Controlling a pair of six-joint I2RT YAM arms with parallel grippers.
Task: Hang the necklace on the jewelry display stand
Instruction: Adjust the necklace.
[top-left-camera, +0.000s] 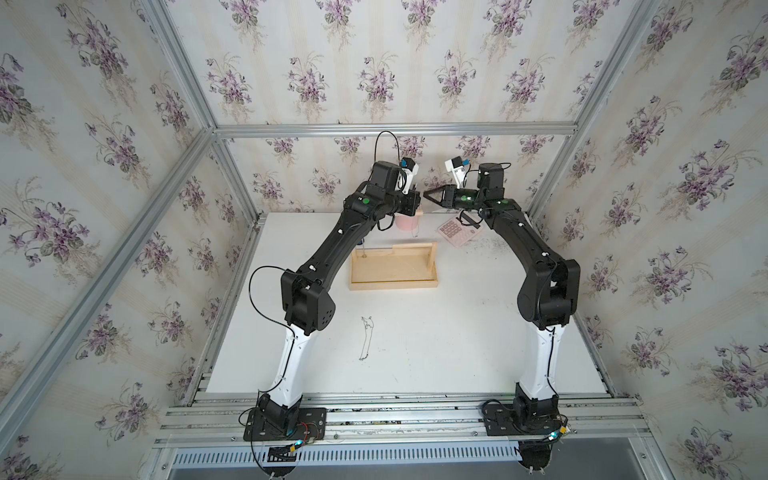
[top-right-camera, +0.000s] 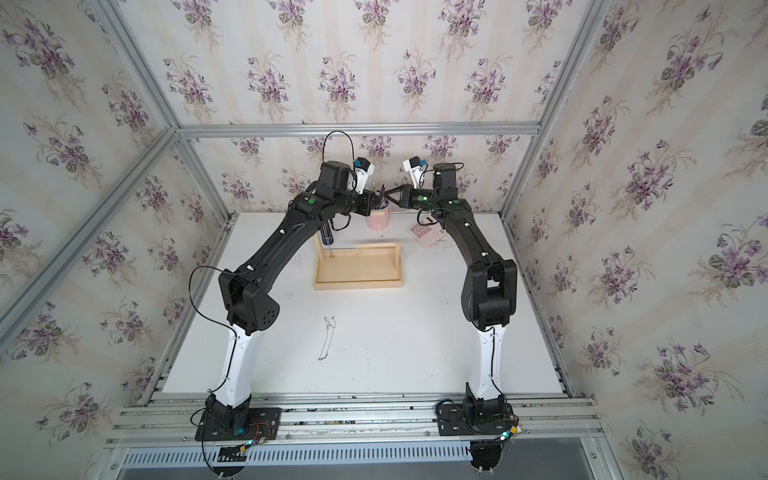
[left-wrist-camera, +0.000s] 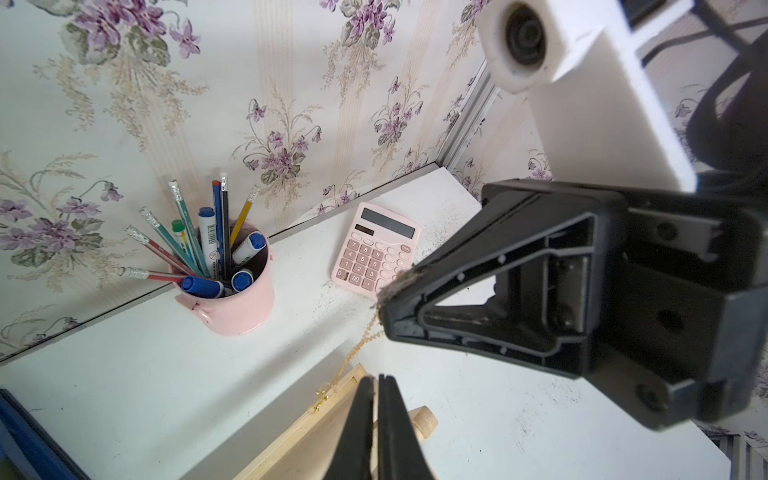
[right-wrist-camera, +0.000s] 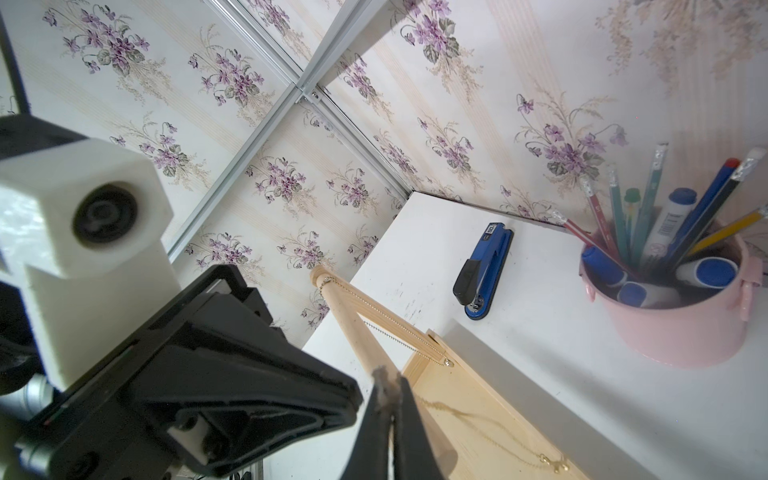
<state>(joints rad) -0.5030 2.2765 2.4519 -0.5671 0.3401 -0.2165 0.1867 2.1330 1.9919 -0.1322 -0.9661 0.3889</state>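
The pale wooden jewelry display stand (top-left-camera: 392, 285) sits at the back middle of the table. My right gripper (right-wrist-camera: 388, 374) hovers above it, shut on a thin gold necklace (right-wrist-camera: 490, 430). The chain droops from the jaws, and its clasp end hangs free in the air. My left gripper (left-wrist-camera: 377, 379) is shut, tip to tip with the right gripper (left-wrist-camera: 384, 299), with nothing visible between its fingers. A silver chain (right-wrist-camera: 386, 316) hangs from the top of the tall post (right-wrist-camera: 353, 328). Another thin necklace (top-left-camera: 366, 337) lies on the table nearer the front.
A pink pen cup (left-wrist-camera: 237, 299) full of pens stands just behind the stand. A pink calculator (left-wrist-camera: 374, 249) lies at the back right and a blue stapler (right-wrist-camera: 484, 270) at the back left. Floral walls close in the back and both sides.
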